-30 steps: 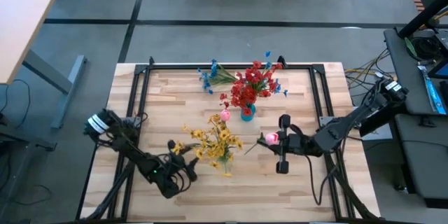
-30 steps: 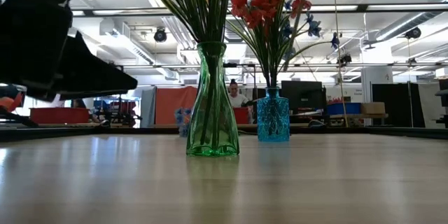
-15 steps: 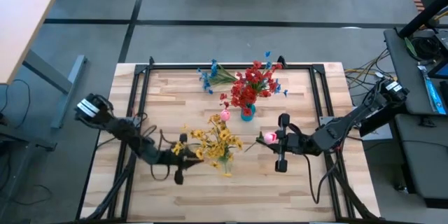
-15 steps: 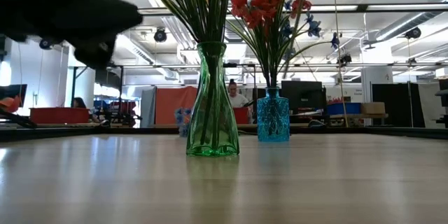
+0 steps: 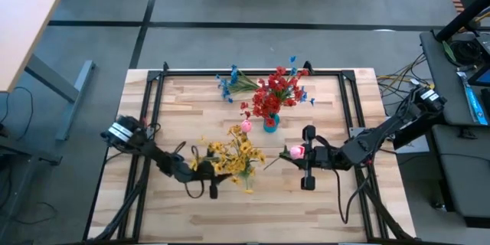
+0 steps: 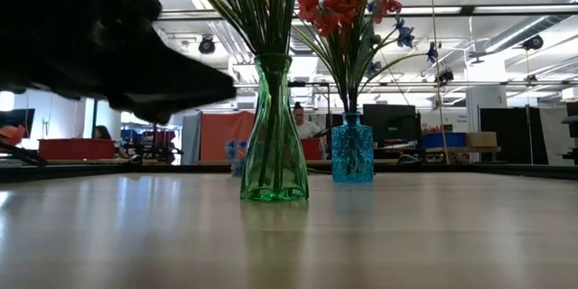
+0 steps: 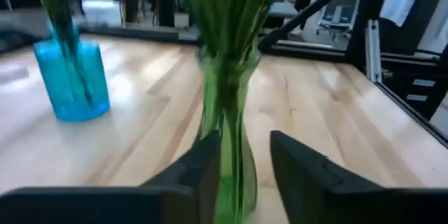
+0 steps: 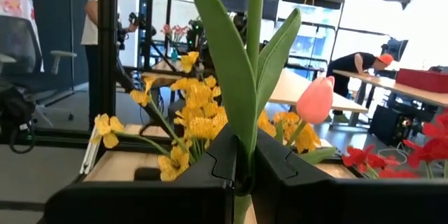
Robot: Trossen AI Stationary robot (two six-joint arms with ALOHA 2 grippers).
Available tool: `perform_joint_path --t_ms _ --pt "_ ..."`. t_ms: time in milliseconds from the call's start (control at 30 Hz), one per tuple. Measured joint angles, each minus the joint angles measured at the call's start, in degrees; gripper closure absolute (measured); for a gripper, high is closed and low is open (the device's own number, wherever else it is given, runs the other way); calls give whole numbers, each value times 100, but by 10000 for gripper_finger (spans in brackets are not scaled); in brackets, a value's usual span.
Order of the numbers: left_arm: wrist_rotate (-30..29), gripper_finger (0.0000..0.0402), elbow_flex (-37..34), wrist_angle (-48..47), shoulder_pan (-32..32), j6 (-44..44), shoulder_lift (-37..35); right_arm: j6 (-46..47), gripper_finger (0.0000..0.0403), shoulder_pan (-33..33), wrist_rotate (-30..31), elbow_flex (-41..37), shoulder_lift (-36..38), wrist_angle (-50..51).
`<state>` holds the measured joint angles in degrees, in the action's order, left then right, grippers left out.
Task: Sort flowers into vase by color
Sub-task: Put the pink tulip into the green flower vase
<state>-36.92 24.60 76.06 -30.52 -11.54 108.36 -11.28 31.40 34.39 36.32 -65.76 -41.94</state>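
Note:
A green vase (image 5: 243, 170) holding yellow flowers (image 5: 236, 153) stands mid-table. My left gripper (image 5: 215, 173) is open beside it on the left. In the left wrist view its fingers (image 7: 206, 161) frame the vase's body (image 7: 229, 105); I cannot tell if they touch. A blue vase (image 5: 270, 125) with red flowers (image 5: 272, 96) stands farther back. My right gripper (image 5: 297, 153) is shut on a pink-budded flower (image 5: 294, 151), right of the green vase. Blue flowers (image 5: 230, 84) lie on the table's far part. A second pink bud (image 5: 246, 125) rises between the vases. My right gripper pinches the green stem (image 8: 246, 122) of the pink-budded flower between its two fingers, just below the long leaves (image 8: 224, 56). The fingers come in about level from the table's right and lie across the stem. The flower stands upright, lifted clear of the table.
A black frame (image 5: 253, 71) runs along the table's far edge and sides. Bare wood lies along the near edge and at the far right. People and desks show in the room beyond the table.
My left gripper has gone from the near left part of the table toward the green vase, turning as it went, and now points at the vase's body. The vases, the flowers and my right gripper have kept still.

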Motion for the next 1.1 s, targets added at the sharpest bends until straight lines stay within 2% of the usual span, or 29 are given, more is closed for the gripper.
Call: perform_joint_path --t_ms 133,267,367,567,867,1000,1100 --pt "39 227 15 277 123 -399 311 -29 390 -33 -35 -2 -46 -96" --pt "47 168 62 542 224 -245 501 -29 390 -85 -35 -2 -79 -201" --pt "159 143 105 555 309 -16 578 -29 390 -133 -37 -2 -79 -211" --pt "566 135 125 611 572 219 587 -27 390 -211 -39 -2 -79 -206" --pt "869 144 351 628 729 747 619 -14 390 -221 -53 -2 -79 -195" --pt "905 148 429 607 776 762 738 125 390 -245 -578 -2 -79 -227" --pt "950 155 507 686 817 817 825 108 390 -291 -642 -2 -128 -368"
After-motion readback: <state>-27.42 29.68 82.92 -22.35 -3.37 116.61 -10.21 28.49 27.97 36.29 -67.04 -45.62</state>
